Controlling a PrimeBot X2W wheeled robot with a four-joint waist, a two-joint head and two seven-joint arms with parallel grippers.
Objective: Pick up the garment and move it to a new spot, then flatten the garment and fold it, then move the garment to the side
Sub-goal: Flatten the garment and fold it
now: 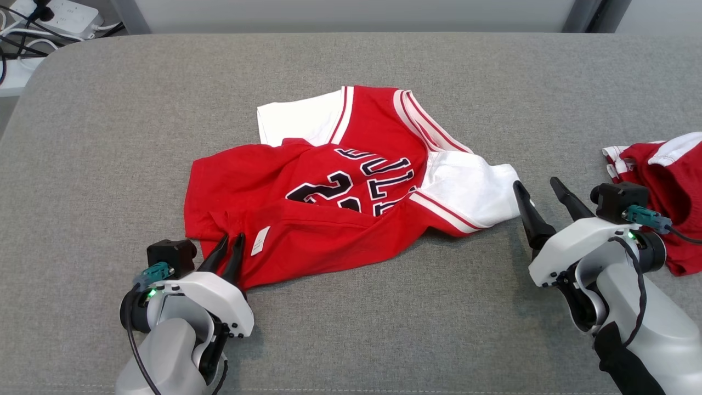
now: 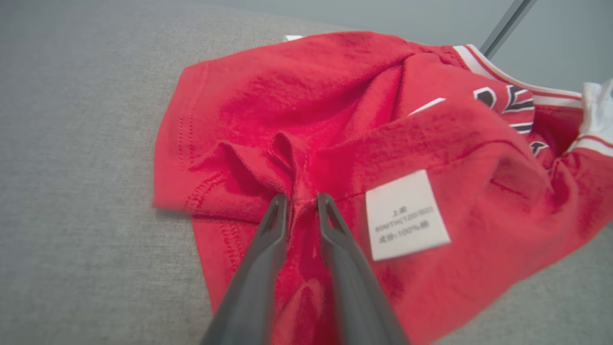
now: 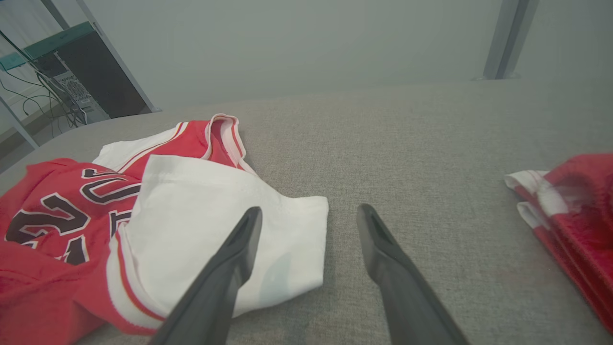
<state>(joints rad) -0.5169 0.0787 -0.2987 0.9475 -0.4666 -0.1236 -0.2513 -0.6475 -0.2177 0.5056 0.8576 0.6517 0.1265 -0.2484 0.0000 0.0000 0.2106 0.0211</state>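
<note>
Here the jersey [image 1: 329, 203] lies crumpled mid-cushion [image 1: 109, 137]. The left gripper [image 1: 232, 237] has narrow fingers pinching the near-left hem, where fabric puckers between them, likely a corner hold for lifting. The right gripper [image 1: 535, 182] stands wide just beside the white sleeve [image 1: 471, 189] at the right, apparently poised to take that side.

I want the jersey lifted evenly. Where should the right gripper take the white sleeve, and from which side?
Take the white sleeve at its outer hem, coming in low from the robot's right. That edge lies flat and free on the grey cushion, facing the open fingers of the right gripper, opposite the pinch of the left gripper on the red hem of the jersey.
</note>
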